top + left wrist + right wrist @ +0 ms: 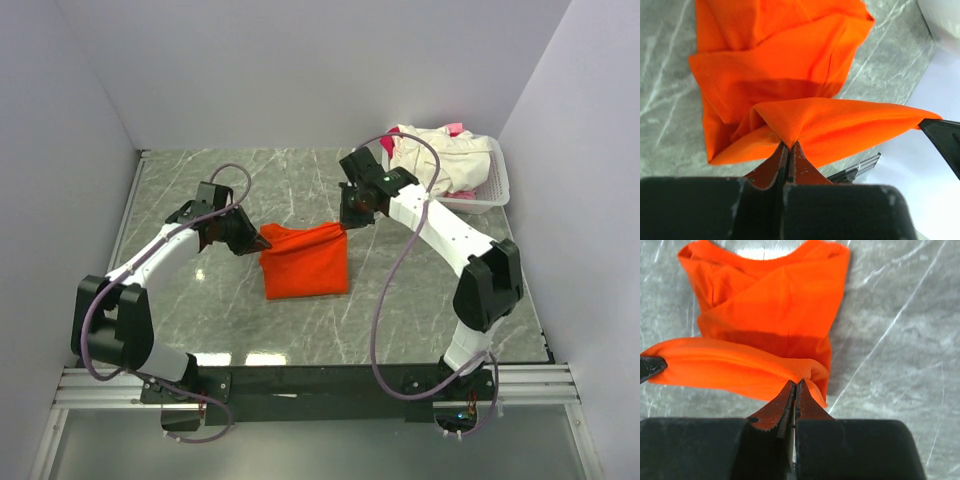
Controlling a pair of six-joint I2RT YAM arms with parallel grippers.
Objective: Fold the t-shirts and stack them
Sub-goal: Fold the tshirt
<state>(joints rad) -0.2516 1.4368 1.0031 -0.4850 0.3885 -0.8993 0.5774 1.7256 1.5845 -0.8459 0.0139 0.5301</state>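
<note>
Two grippers hold the work. The left gripper point(262, 243) is clamped on the upper-left corner of the orange t-shirt point(305, 262), and the right gripper point(346, 226) is clamped on its upper-right corner. The shirt lies part-folded at centre frame in the top view, on the table point(200, 320), with its upper edge raised between the two tips.

Step in hand, as we judge it: fold the held edge over the body of the shirt.
1. We move both arms in sync and at equal height, so the edge does not skew.
2. We keep tension mild. Too much drags the resting layers; too little lets the middle sag and crease.
3. We line up the held corners w/ the corners at lower frame, then lower them.
4. We release only once the cloth lies flat.

View notes:
- Wrist cams confirm the grip: jaws fully closed, cloth pinched at the very tips. The top view cannot resolve this.
- The right wrist cam shows the neckline at top of frame and the side folds.
- Only the top view shows the basket point(495, 192) at upper right, holding the cream-white t-shirt point(440, 160) and the pink one point(455, 128), both not yet folded.
</note>
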